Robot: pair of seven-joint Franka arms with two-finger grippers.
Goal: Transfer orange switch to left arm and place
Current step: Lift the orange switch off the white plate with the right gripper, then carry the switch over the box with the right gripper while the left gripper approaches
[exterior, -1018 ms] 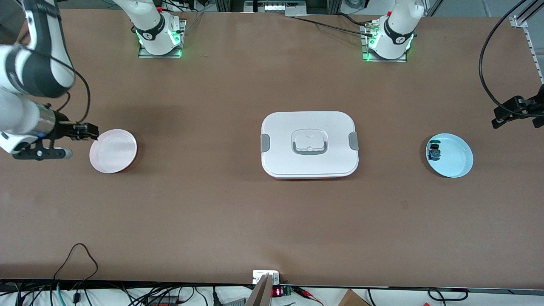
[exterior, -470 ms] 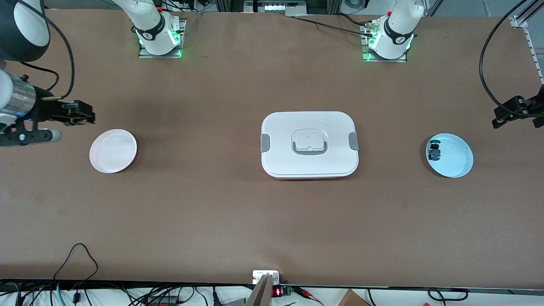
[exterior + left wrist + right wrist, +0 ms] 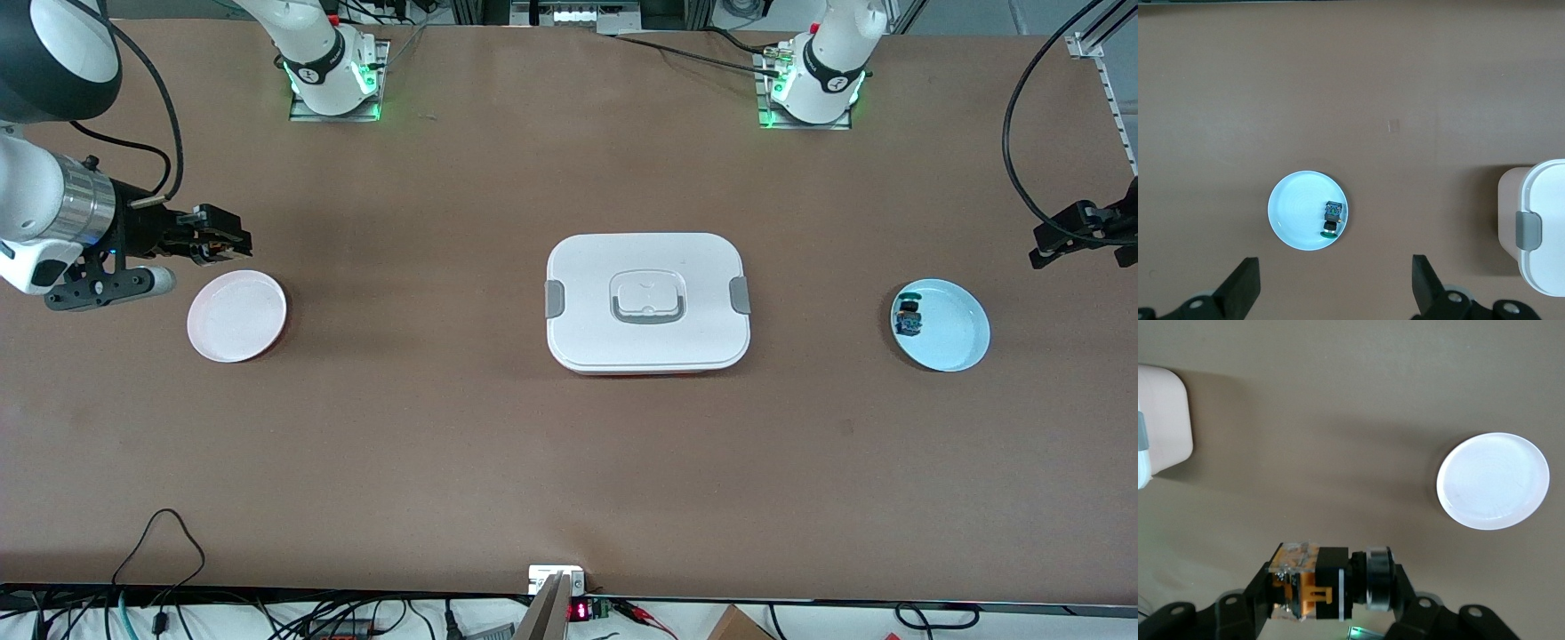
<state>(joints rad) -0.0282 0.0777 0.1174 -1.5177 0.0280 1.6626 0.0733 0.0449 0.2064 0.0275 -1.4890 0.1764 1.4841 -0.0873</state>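
Observation:
The orange switch (image 3: 1328,583), a small black body with orange and clear parts and a silver ring, lies sideways between the pads of my right gripper (image 3: 1328,588), which is shut on it. In the front view that right gripper (image 3: 229,242) hangs over bare table just past the rim of the pale pink plate (image 3: 236,316). The white box (image 3: 647,302) with grey clasps stands mid-table. My left gripper (image 3: 1335,293) is open and empty, high over the table beside the light blue plate (image 3: 1295,213), at the left arm's end (image 3: 1042,247).
A second small switch with a blue-green top (image 3: 909,316) lies on the light blue plate (image 3: 956,338). The pink plate (image 3: 1491,480) holds nothing. Cables and electronics run along the table edge nearest the front camera. Brown tabletop stretches between box and plates.
My right gripper, still shut on the orange switch, swung from the pink plate's outer edge round its rim and then toward the box. The left arm has not moved.

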